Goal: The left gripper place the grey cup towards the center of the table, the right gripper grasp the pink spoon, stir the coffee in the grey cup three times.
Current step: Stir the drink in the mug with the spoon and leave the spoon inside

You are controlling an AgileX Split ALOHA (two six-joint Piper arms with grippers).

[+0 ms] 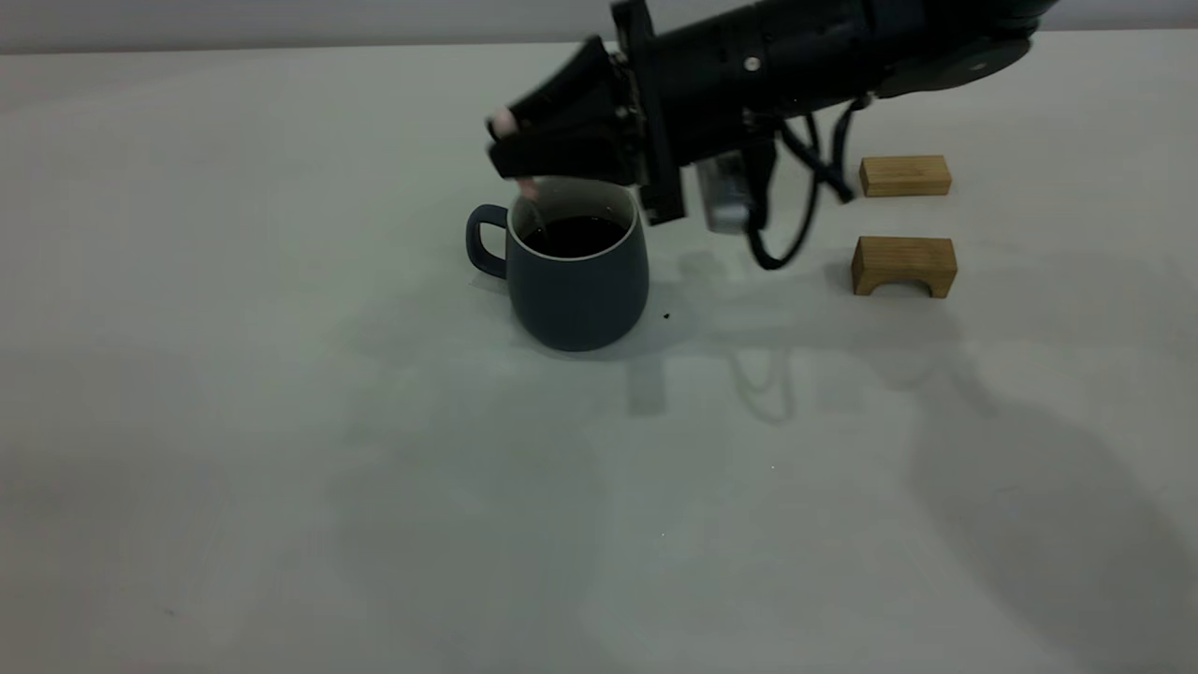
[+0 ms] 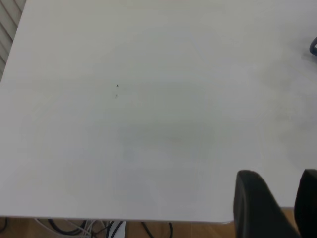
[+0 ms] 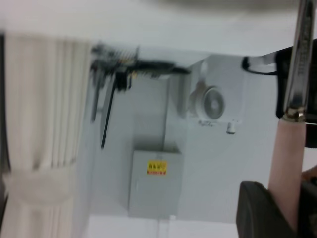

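The right pincer [image 1: 524, 150] is hovering directly above the grey cup [image 1: 576, 276], its fingers clamped on the pink spoon [image 1: 526, 187], whose pale handle is showing between the finger pads in the right wrist view [image 3: 287, 168]. The spoon's long axis is running steeply downward from the pincer, toward 6 o'clock in the exterior view, with the metal neck entering the cup at its 10 o'clock rim and dipping toward the coffee [image 1: 573, 236]. The cup is standing upright near the middle of the table [image 1: 281, 468], handle pointing to 9 o'clock. The left pincer [image 2: 287, 203] is idling over the bare table, fingers slightly apart, holding nothing. Judged step: stirring; the bowl itself is hidden.
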